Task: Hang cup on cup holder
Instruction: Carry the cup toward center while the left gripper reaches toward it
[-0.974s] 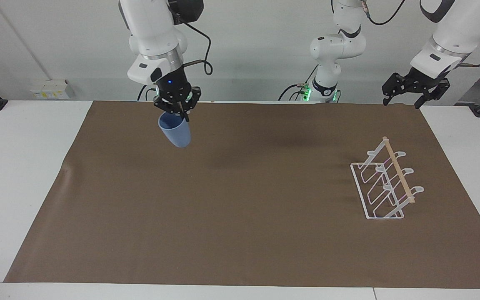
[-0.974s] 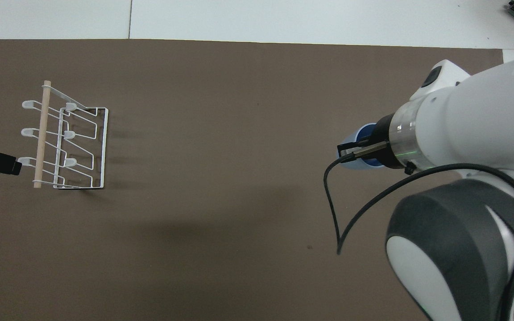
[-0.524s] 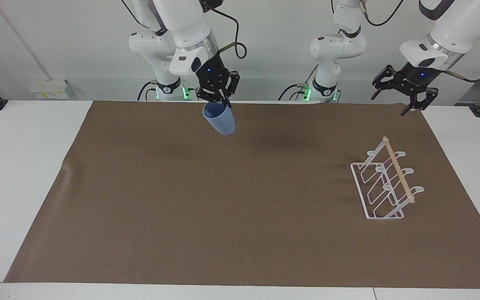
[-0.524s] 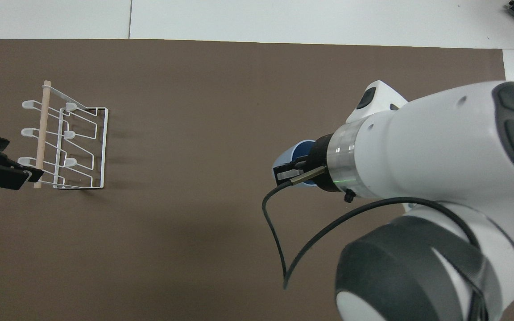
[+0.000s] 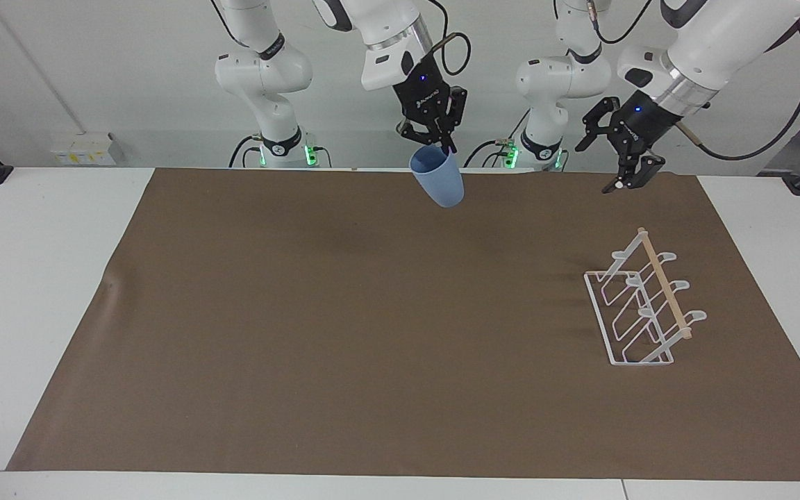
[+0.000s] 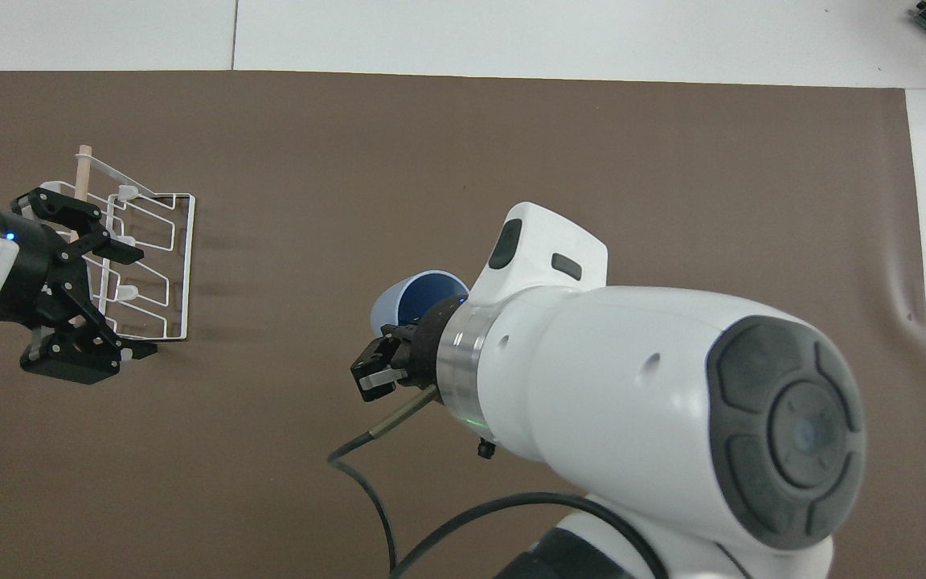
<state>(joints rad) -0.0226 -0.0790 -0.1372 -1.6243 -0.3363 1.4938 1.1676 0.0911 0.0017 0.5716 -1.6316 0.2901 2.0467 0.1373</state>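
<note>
A brown mat [image 5: 372, 333] covers the white table. The small light-blue plastic cup [image 5: 437, 178], tilted, is held aloft by its rim in the closed right gripper [image 5: 435, 141], its base hidden overhead. At three o'clock in the facing view stands the white wire cup holder [image 5: 639, 305], partly covered overhead by the raised, wide-open, empty left gripper [image 5: 623, 155].

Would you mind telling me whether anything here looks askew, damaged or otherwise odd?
Nothing stands out. The cup hangs tilted in the right gripper, the cup holder stands upright on the brown mat, and the left gripper is open.
</note>
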